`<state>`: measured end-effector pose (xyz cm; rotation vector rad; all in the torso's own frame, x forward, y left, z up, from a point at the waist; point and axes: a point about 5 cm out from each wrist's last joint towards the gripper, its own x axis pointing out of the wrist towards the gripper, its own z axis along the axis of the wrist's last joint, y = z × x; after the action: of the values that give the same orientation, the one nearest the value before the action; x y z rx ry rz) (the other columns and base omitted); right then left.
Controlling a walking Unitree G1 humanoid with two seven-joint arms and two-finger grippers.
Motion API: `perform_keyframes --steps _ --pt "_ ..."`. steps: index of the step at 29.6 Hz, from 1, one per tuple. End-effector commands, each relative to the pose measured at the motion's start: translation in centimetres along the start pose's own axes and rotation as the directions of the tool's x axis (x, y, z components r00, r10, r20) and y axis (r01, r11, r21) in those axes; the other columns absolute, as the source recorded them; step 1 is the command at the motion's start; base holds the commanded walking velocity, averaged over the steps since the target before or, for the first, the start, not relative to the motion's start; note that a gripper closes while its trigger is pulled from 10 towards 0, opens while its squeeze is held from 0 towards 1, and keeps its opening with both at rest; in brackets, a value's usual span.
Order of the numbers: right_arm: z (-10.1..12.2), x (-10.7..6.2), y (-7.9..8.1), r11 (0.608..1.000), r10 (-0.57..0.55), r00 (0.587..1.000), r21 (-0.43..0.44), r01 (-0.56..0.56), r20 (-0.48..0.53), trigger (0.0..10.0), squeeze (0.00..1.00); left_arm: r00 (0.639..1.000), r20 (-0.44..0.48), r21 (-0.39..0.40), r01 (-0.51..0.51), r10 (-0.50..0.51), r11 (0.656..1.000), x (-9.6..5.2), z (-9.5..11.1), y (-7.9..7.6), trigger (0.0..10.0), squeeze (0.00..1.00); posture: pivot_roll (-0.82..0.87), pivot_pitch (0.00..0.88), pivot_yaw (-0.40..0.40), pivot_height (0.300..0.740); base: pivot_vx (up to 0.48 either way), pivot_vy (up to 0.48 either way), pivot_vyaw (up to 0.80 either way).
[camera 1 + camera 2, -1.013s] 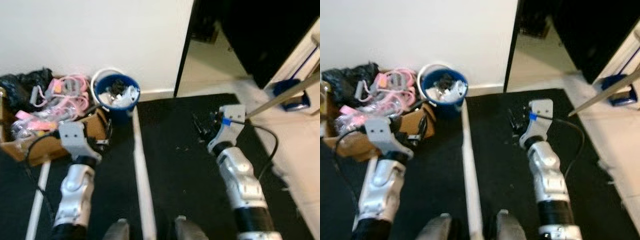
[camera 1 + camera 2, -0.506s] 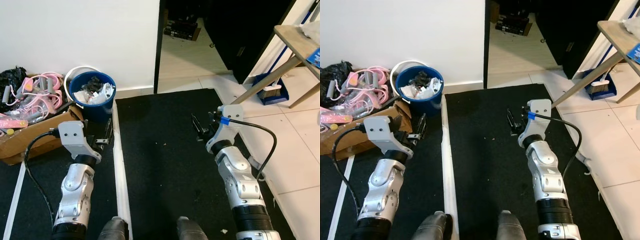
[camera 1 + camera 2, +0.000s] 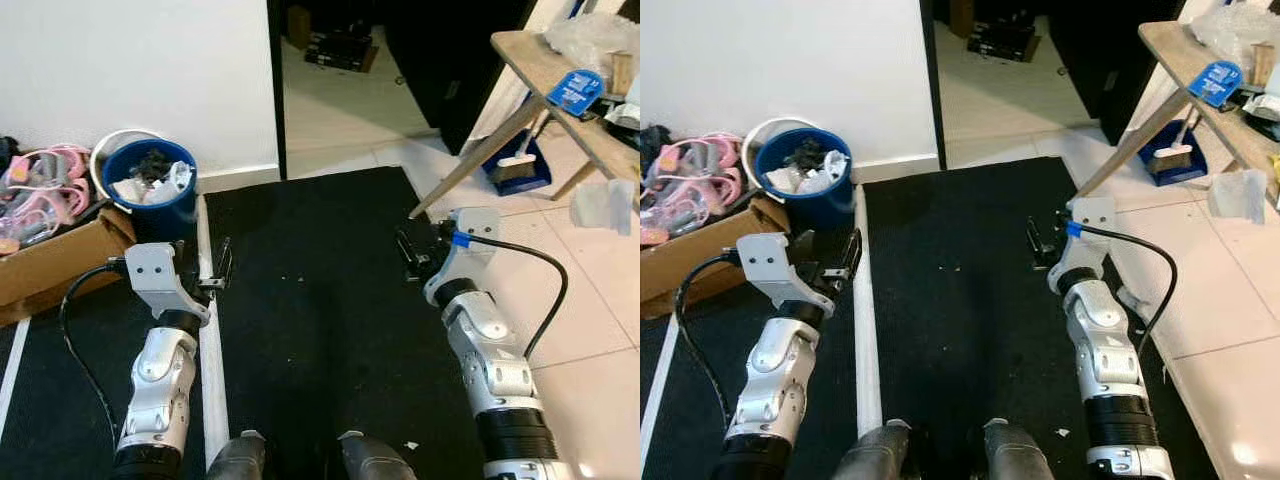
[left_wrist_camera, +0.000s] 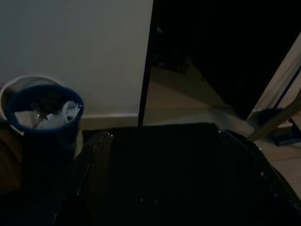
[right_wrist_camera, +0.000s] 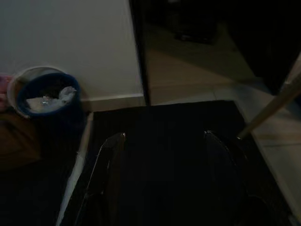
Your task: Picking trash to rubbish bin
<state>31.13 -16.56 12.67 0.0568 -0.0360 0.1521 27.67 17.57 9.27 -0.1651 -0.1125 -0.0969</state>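
Both arms are reaching forward over a black mat (image 3: 320,290). The left gripper (image 3: 222,268) is hovering above the mat's white edge strip (image 3: 208,330), with its two fingers spread wide apart and nothing between them, as the left wrist view is showing. The right gripper (image 3: 415,252) is hanging near the mat's far right corner — its fingers (image 5: 109,165) are likewise standing open and gripping nothing. The blue rubbish bin (image 3: 150,185), already holding crumpled paper and dark scraps, is sitting against the white wall (image 3: 130,70), beyond the left gripper and just beside a cardboard box (image 3: 60,260) of pink and grey clutter. To the right, a wooden table (image 3: 560,95) is standing on pale tiles, carrying a blue packet (image 3: 575,90); a dustpan and brush (image 3: 520,165) are resting under it.
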Motion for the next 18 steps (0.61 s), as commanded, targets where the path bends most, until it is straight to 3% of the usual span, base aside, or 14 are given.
perform_keyframes --steps 1,6,15,18 --pt "-0.73 -0.5 -0.33 1.0 -0.015 1.0 0.007 0.015 -0.028 10.0 0.0 1.0 -0.021 -0.008 -0.002 0.002 1.0 -0.26 -0.45 -0.01 10.0 0.0 0.02 0.139 0.006 0.74 0.0 0.0 -0.77" --pt "-0.74 -0.49 -0.33 1.0 -0.015 1.0 0.011 0.015 -0.027 10.0 0.0 0.999 -0.033 -0.005 0.015 -0.015 1.0 -0.24 -0.49 -0.07 10.0 0.0 0.02 0.139 0.006 0.74 0.0 0.0 -0.77" --pt "-0.62 -0.45 -0.32 1.0 -0.012 1.0 0.009 0.012 -0.022 10.0 0.0 0.999 -0.041 -0.043 -0.007 0.005 0.999 -0.25 -0.62 -0.02 10.0 0.0 0.02 0.142 0.005 0.74 0.0 -0.458 0.0" --pt "-0.61 -0.45 -0.33 1.0 -0.012 1.0 0.009 0.012 -0.022 10.0 0.0 0.999 -0.042 -0.044 -0.013 0.011 0.999 -0.23 -0.64 0.07 10.0 0.0 0.02 0.143 0.003 0.74 0.0 0.0 0.0"
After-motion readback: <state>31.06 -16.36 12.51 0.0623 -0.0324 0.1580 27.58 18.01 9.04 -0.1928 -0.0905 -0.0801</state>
